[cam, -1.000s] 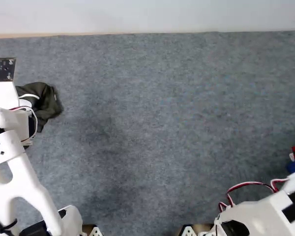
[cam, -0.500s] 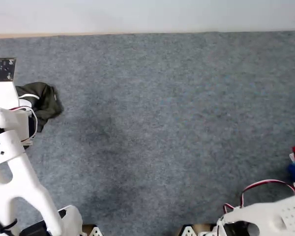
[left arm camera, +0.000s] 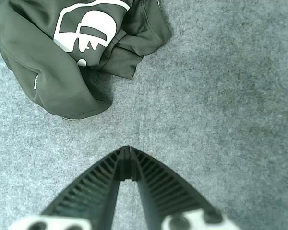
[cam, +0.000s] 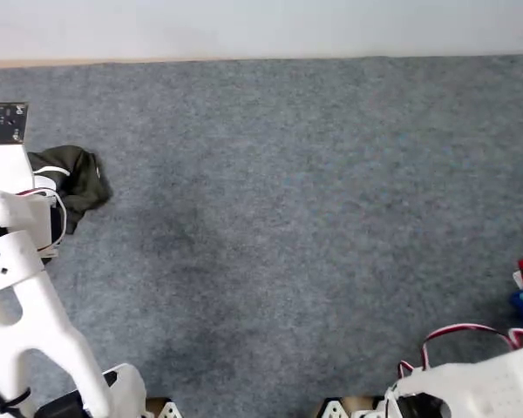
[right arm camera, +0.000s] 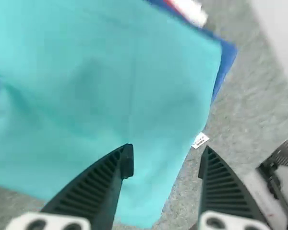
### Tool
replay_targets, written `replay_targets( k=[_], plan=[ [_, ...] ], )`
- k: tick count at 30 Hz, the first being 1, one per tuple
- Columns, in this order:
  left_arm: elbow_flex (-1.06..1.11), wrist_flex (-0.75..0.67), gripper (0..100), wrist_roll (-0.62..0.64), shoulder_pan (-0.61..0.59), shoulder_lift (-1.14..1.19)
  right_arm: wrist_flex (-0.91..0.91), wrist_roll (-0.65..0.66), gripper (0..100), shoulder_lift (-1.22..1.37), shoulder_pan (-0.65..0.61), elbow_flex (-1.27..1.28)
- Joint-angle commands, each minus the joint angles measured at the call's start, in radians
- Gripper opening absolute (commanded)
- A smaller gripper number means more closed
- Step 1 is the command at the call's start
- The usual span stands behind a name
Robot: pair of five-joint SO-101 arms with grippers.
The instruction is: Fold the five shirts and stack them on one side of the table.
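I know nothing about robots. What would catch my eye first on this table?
A crumpled dark green shirt with a white print lies at the left side of the wide grey felt-covered table, the left arm's jaws shut beside it. At the far right edge, a flat turquoise shirt tops a blue shirt, and the right arm's jaws stand open just over it.

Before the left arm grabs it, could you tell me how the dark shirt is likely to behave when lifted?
The dark shirt lies crumpled in soft folds, so it will probably hang limp and unfurl when lifted. It looks thin, so likely light. Pushed across the rough mat, it would probably bunch rather than slide.
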Motion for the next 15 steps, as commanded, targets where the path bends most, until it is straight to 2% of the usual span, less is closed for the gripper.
replay_targets(
  k=[1,5,11,15],
  plan=[
    [-0.007,-0.008,0,-0.009,0.000,-0.038,0.054,0.009,22.0,-0.163,-0.050,-0.014],
    [-0.007,-0.008,0,-0.009,0.000,-0.038,0.139,0.009,21.9,-0.228,-0.085,-0.006],
    [-0.007,-0.008,0,-0.009,0.000,-0.038,0.329,0.009,21.0,-0.176,-0.156,0.069],
    [-0.005,-0.008,0,-0.009,0.000,-0.038,0.320,0.009,8.7,-0.097,-0.186,0.155]
  ],
)
